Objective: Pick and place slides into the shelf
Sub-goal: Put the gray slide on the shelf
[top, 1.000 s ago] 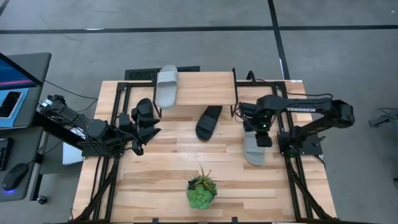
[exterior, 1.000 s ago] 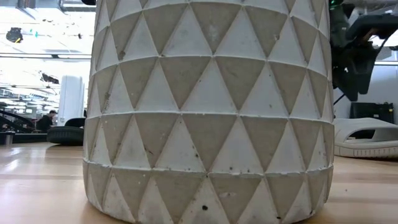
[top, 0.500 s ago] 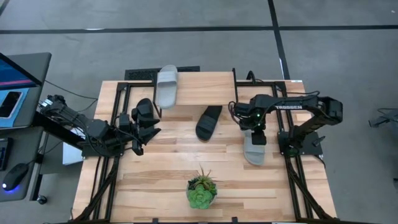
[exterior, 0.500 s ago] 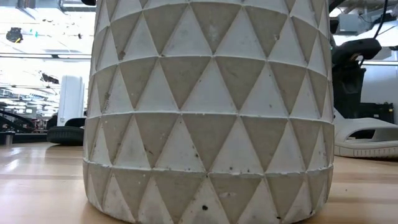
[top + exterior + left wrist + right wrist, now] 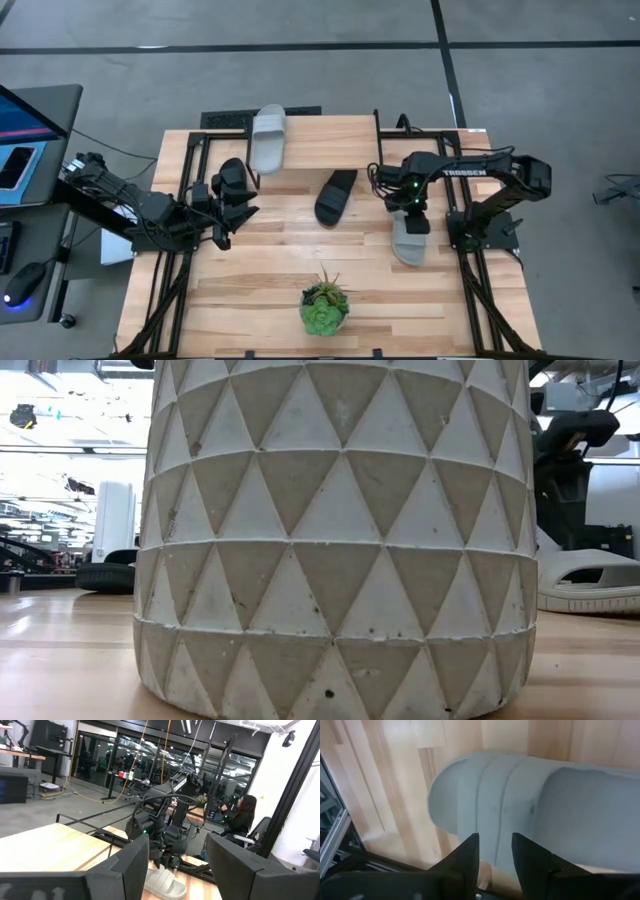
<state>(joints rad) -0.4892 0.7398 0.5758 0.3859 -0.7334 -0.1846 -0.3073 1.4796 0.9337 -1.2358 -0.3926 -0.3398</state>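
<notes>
One light grey slide (image 5: 408, 240) lies sole-down near the table's right edge. My right gripper (image 5: 410, 208) is low over its strap (image 5: 520, 805), open, pointing down, a finger over each side of the strap's middle. A black slide (image 5: 335, 196) lies mid-table. A second grey slide (image 5: 268, 138) lies on the shelf's plank top (image 5: 320, 140), its far end over the edge. My left gripper (image 5: 240, 200) waits open at the table's left side. I cannot tell a second black slide apart from the dark arm there. My right gripper comes at the grey slide's strap (image 5: 495, 820) from above, its fingers (image 5: 470, 852) lying across the strap. I cannot tell whether the fingertips touch it. The slide lies flat on the table.
A potted plant (image 5: 323, 305) in a white triangle-patterned pot (image 5: 340, 530) stands near the table's near edge and fills most of the low view. Black frame rails (image 5: 480, 290) run along both sides of the table. A person sits beyond the table in the left wrist view.
My right gripper has come down onto the grey slide near the right edge and shifted slightly toward the table's left. It has held still over the strap for the last half second. The slide has not moved.
</notes>
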